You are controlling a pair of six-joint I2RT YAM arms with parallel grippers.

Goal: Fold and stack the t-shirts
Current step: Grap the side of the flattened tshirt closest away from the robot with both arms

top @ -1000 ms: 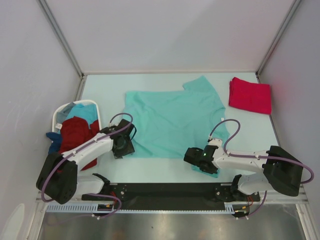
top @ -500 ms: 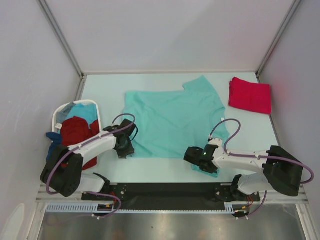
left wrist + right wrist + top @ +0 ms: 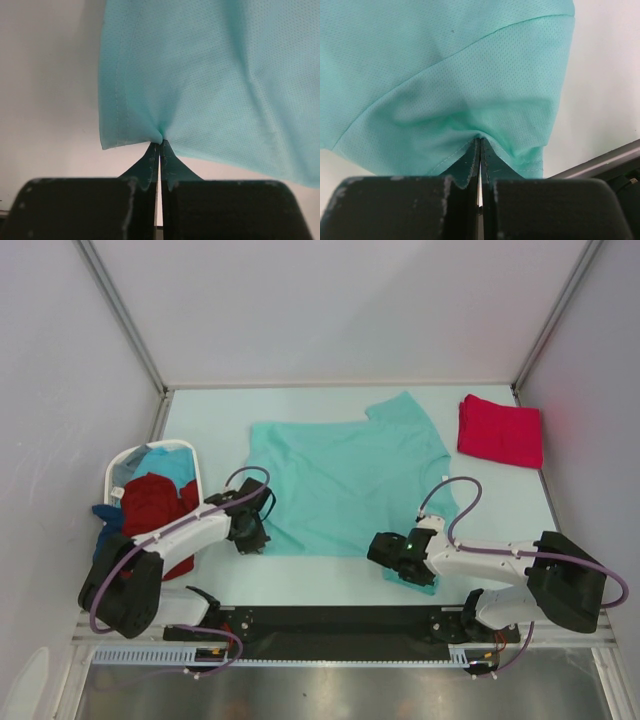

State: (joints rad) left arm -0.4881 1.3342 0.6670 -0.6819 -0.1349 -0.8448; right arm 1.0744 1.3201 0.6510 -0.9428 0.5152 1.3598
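A light teal t-shirt (image 3: 345,480) lies spread flat in the middle of the table. My left gripper (image 3: 262,540) is shut on its near left hem corner (image 3: 161,135), the cloth puckered at the fingertips. My right gripper (image 3: 412,572) is shut on the near right sleeve edge (image 3: 480,134), which bunches between the fingers. A bright pinkish-red t-shirt (image 3: 500,430) lies folded at the back right. Dark red (image 3: 155,505) and blue t-shirts sit in and over the basket at the left.
A white plastic laundry basket (image 3: 118,470) stands at the left edge beside my left arm. White walls close in the table on three sides. The black base rail (image 3: 330,620) runs along the near edge.
My left gripper has closed on the teal shirt's near left corner, having nudged slightly right toward it. The right gripper has stayed shut on the sleeve.
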